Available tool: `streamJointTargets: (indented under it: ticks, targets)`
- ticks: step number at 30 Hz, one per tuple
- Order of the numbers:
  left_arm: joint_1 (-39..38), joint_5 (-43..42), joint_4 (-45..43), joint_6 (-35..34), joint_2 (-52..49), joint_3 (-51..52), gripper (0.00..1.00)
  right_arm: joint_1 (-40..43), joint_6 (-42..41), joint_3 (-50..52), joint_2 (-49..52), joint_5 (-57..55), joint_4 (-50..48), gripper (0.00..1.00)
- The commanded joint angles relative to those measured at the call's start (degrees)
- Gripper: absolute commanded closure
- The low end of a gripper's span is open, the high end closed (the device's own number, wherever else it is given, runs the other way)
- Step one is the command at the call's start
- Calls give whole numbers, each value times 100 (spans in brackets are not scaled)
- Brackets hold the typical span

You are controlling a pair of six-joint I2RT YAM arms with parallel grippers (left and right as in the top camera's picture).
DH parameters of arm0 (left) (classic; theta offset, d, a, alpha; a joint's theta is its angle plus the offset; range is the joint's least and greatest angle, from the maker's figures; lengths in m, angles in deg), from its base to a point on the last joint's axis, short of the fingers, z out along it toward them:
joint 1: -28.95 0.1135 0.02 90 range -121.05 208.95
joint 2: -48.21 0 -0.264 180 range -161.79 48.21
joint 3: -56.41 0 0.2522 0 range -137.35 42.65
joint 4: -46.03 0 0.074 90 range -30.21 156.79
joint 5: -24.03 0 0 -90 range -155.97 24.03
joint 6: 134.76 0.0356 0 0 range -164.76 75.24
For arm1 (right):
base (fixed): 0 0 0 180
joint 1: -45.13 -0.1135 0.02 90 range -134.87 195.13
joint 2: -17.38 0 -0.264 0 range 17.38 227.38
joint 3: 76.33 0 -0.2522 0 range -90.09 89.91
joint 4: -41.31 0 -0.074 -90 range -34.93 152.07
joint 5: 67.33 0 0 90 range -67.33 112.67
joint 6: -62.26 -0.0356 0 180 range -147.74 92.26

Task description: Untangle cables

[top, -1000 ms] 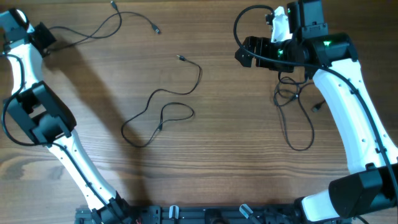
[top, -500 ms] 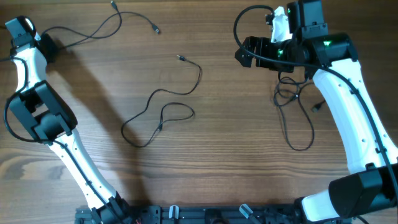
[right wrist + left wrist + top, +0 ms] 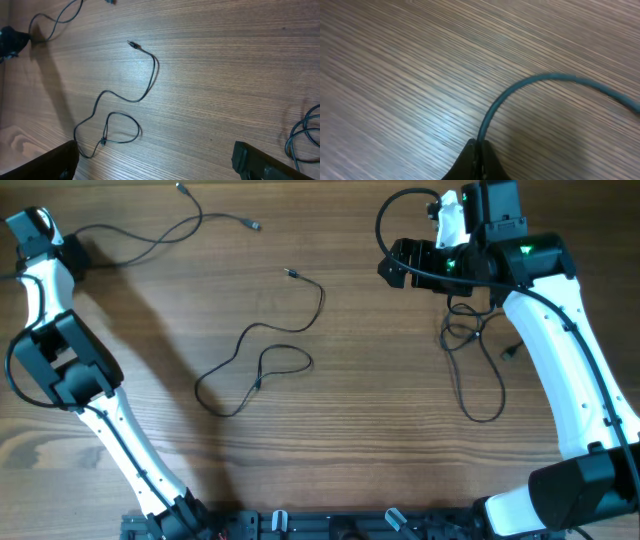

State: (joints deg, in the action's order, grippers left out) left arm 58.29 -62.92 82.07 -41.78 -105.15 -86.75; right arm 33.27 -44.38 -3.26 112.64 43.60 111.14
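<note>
Firmly, left claw (image 3: 479, 146) clamps cable (image 3: 520, 85); right claw (image 3: 155, 146) gapes over table (image 3: 225, 75).

Wooden table (image 3: 380, 430), brown, fine straight grain, dark shadow at left

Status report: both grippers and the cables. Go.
Left gripper shut on top-left cable. Right gripper open, empty. Middle cable looped, lying apart. Third cable bunched beside right arm.

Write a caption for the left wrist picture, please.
Left gripper shut on a thin cable that curves across the wooden table.
</note>
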Motion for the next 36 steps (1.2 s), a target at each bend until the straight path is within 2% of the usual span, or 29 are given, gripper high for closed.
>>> streamJointTargets:
  ticks: [1,8,12,13,15,16,17,18,19,25,28,32,36]
  targets:
    - [251,304,-269,107,212,-411,96,-13,-28,-9,24,-42,-15,0]
    - [319,280,-933,111,675,-684,96,-13,-28,-9,24,-42,-15,0]
    - [319,280,-986,111,710,-684,96,-13,-28,-9,24,-42,-15,0]
    - [319,280,-964,109,702,-678,93,-13,-28,-9,24,-42,-15,0]
    - [319,282,-920,107,673,-675,71,-13,-31,-9,24,-42,-15,0]
    - [319,282,-887,107,660,-675,64,-13,-31,-9,24,-42,-15,0]
    - [319,282,-831,107,656,-675,48,-13,-31,-9,24,-42,-15,0]
    - [319,282,-778,107,656,-675,16,-13,-28,-9,24,-42,-13,0]
    - [319,282,-745,107,656,-673,0,-13,-28,-9,24,-42,-15,0]
    - [286,282,-404,85,658,-675,0,-13,-31,-9,24,-42,-15,0]
    - [219,282,-109,-227,669,-675,0,-13,-31,-9,24,-42,-15,0]
    - [-17,256,560,-695,892,-675,0,-13,-28,-9,24,-42,-20,0]
    - [-352,166,1255,-866,1362,-675,0,-13,-28,-9,24,-42,-17,0]
